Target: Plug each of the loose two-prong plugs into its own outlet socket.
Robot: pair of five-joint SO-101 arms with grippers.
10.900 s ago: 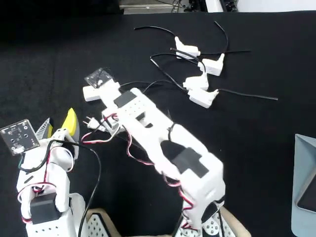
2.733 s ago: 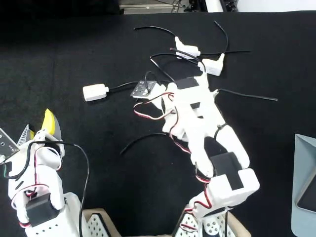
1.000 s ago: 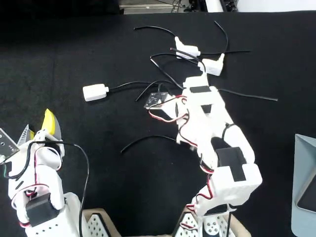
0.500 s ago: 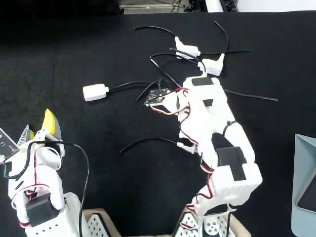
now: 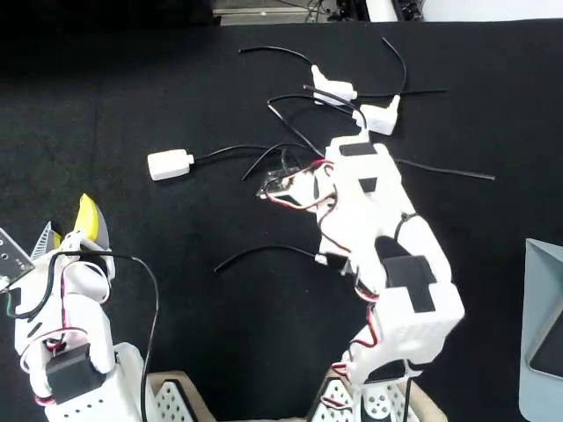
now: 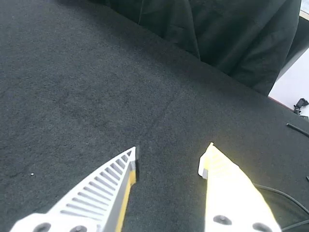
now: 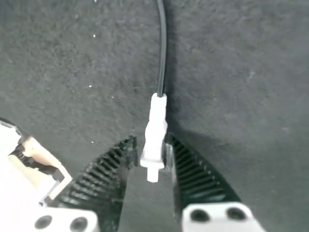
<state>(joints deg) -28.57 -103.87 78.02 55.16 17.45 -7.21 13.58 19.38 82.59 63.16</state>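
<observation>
While part open around one plug [image 7: 153,137], right gripper [image 7: 150,143]; left gripper [image 6: 172,149] agape, empty; three outlets [image 5: 170,163] [image 5: 334,89] [image 5: 380,117].

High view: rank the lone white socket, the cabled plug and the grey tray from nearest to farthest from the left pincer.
1. The lone white socket, just up-table from the left pincer.
2. The plug, mid-table at its cable's end.
3. The grey tray, at the far right edge.

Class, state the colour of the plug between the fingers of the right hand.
The plug is white; clearest in right wrist view.
</observation>
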